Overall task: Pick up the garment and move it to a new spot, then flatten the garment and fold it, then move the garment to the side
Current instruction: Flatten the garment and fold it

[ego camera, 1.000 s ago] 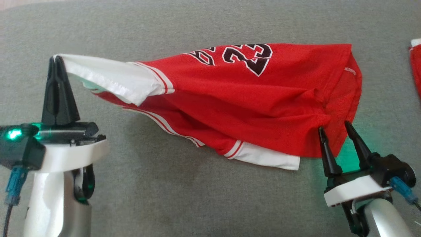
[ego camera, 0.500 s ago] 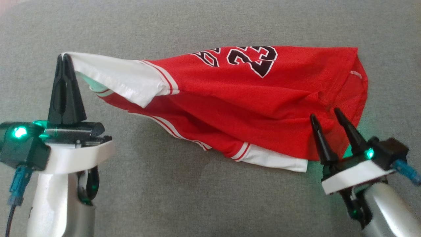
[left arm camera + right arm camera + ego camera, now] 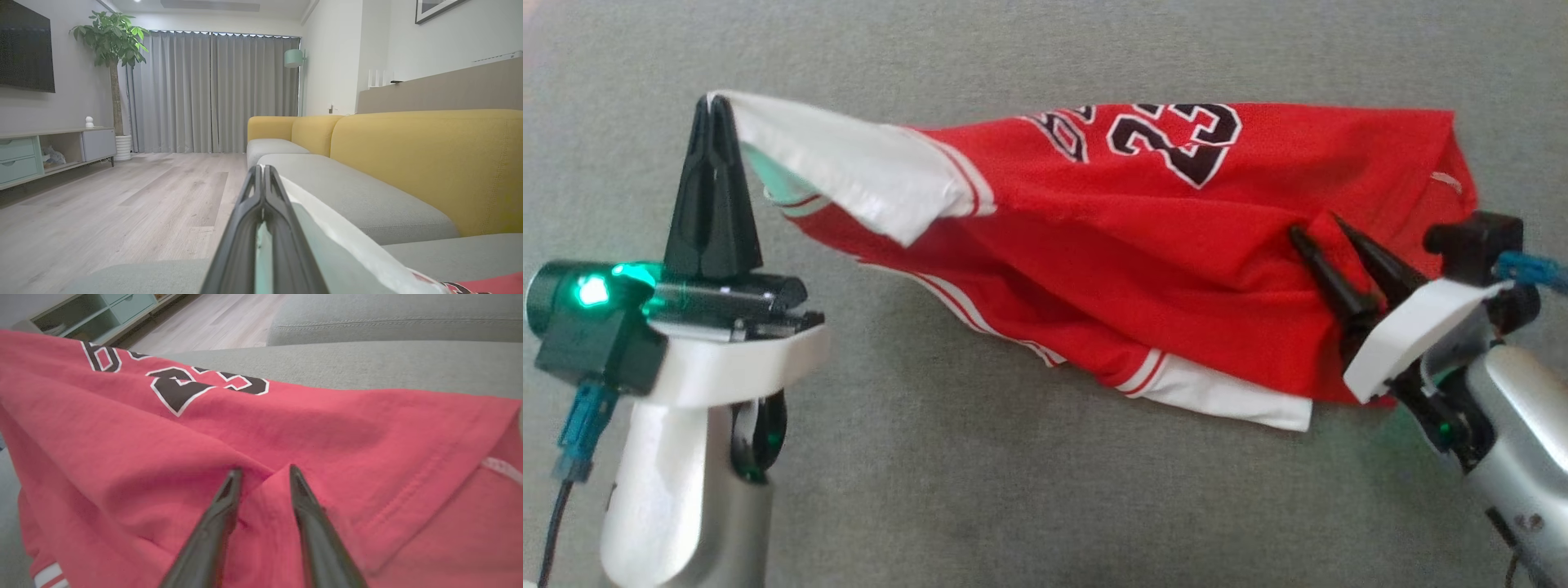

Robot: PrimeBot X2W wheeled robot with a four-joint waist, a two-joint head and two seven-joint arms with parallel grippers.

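Observation:
The garment (image 3: 1143, 237) is a red jersey with white sleeves and a black number, lying crumpled across the grey sofa seat (image 3: 1013, 490). My left gripper (image 3: 712, 100) is shut on the edge of a white sleeve and holds it up off the seat, pulled out to the left. The left wrist view has those closed fingers (image 3: 263, 167) with the white sleeve (image 3: 347, 241) trailing off to the right. My right gripper (image 3: 1315, 229) rests on the jersey's right part, jaws apart. Its tips (image 3: 263, 469) straddle a raised fold of the red cloth (image 3: 286, 428).
Yellow backrests (image 3: 425, 163) run along the sofa's right side. Past the seat's end lie a wooden floor (image 3: 122, 204), a low cabinet (image 3: 41, 151) by the wall and a potted plant (image 3: 114, 45).
My right gripper has moved forward from the jersey's lower hem onto the cloth, and its fingers now stand closer together. The left gripper has carried the sleeve a little further away.

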